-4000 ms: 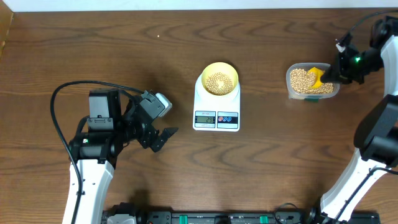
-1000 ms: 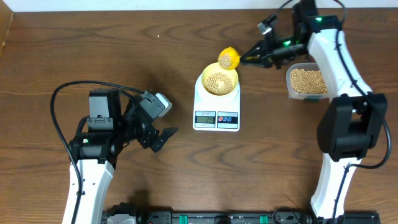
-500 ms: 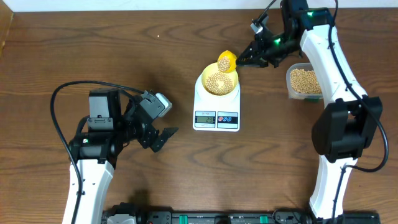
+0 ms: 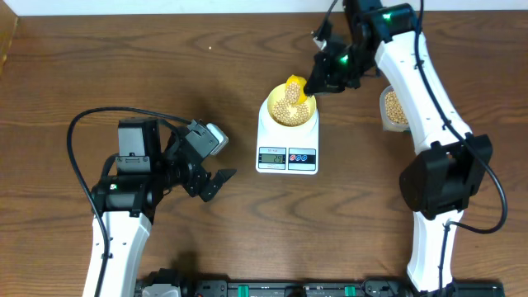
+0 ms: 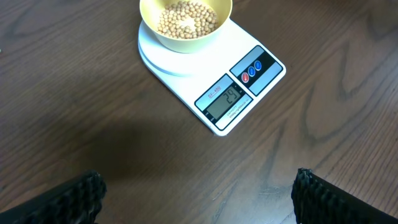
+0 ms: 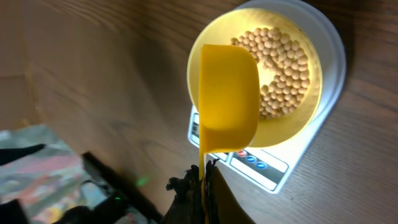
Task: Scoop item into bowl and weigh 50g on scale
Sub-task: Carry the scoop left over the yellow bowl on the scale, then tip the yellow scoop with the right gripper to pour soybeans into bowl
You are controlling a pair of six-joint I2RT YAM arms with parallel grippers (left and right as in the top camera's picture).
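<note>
The pale yellow bowl stands on the white scale, and beans cover its bottom. My right gripper is shut on the handle of a bright yellow scoop, which is tipped over the bowl's far rim. In the right wrist view the scoop turns its back to the camera above the bowl and the beans, with the gripper clamped on the thin handle. My left gripper rests open to the left of the scale, with nothing between its fingers. Its wrist view shows the bowl and the scale.
A clear tub of beans sits right of the scale, partly hidden behind my right arm. A black cable loops beside the left arm's wrist and forearm. The table's back edge runs along the top of the overhead view.
My right arm has carried the scoop left from beside the bowl to over its rim and tipped it further. The left arm has not moved.
</note>
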